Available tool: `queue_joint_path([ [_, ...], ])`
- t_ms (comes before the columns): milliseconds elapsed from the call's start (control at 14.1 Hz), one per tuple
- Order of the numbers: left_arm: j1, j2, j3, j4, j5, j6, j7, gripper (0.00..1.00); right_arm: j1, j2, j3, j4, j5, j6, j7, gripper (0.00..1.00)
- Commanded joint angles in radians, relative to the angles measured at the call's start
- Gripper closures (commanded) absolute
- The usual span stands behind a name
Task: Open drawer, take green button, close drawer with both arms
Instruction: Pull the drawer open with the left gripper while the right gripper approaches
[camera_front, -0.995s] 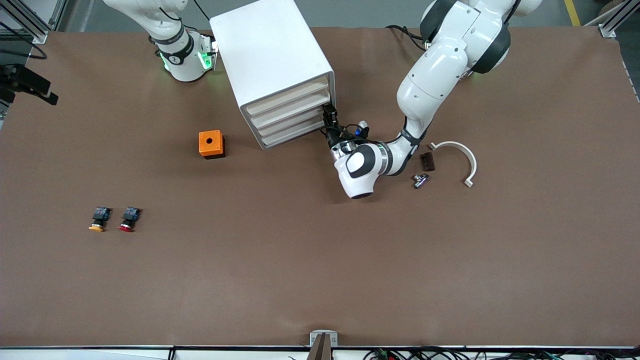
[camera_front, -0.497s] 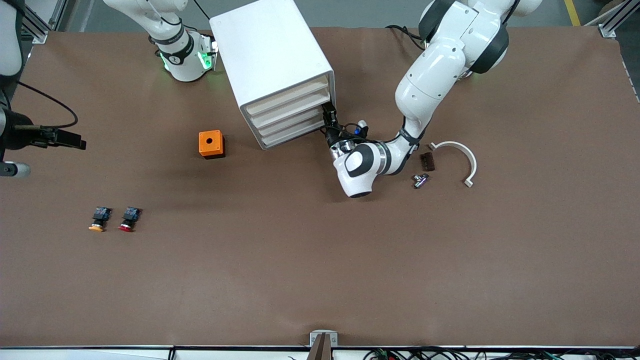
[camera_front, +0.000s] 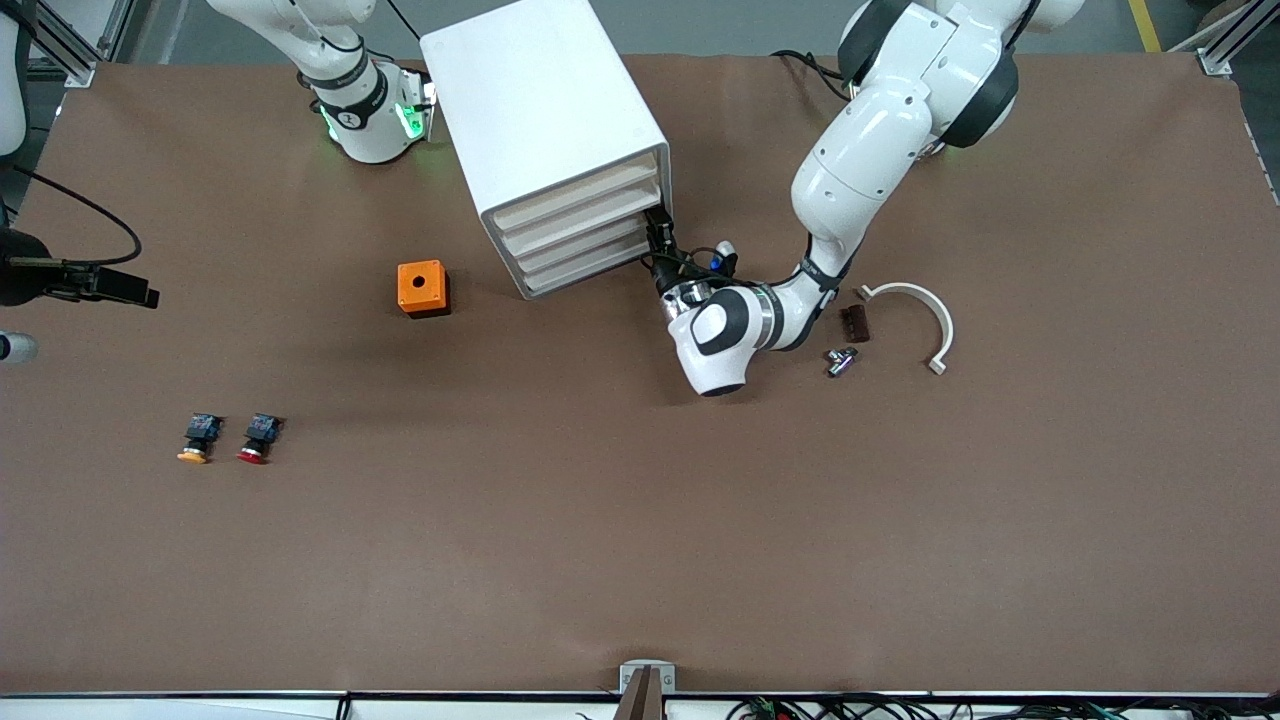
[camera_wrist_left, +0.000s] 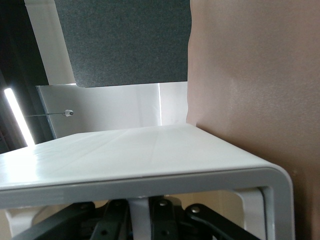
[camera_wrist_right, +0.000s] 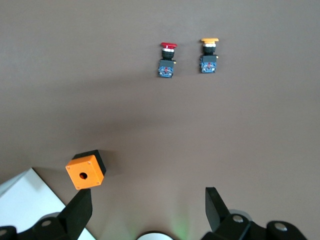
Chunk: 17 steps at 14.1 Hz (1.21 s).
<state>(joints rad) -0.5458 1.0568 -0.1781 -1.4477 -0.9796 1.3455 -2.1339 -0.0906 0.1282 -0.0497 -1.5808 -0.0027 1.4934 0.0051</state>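
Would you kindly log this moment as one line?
left gripper: shut at lowest drawer corner | right gripper: open, above table | drawer: closed | green button: unseen

Even overhead light, front view sharp. Soft shadows on brown table (camera_front: 640, 520) beside cabinet (camera_front: 540, 120) and under left arm (camera_front: 860, 160). Left wrist view: cabinet blurred close above fingers (camera_wrist_left: 120, 227), bright strip lamp (camera_wrist_left: 17, 117) glaring. Right wrist view: mildly soft, fingers (camera_wrist_right: 217, 205) dark.
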Motion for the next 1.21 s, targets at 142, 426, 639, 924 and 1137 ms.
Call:
queue_joint_path([
  [142,0.09,-0.011,0.011,0.032,-0.011,-0.043,-0.005,0.91,0.038,-0.015,0.013,-0.001,0.01,-0.016,0.261,0.0],
  [426,0.098,-0.011,0.012,0.041,-0.01,-0.04,-0.003,0.78,0.071,-0.018,0.013,-0.002,0.041,-0.019,0.374,0.0],
  [639,0.099,-0.011,0.014,0.047,-0.011,-0.039,-0.005,0.76,0.103,-0.018,0.013,-0.002,0.055,-0.018,0.447,0.0],
  [924,0.11,-0.011,0.035,0.067,-0.013,-0.032,-0.005,0.76,0.218,-0.016,0.013,-0.004,0.058,0.016,0.68,0.0],
  [1137,0.136,-0.011,0.035,0.073,-0.014,-0.011,-0.005,0.8,0.34,-0.002,0.013,-0.01,0.058,0.083,0.833,0.0],
])
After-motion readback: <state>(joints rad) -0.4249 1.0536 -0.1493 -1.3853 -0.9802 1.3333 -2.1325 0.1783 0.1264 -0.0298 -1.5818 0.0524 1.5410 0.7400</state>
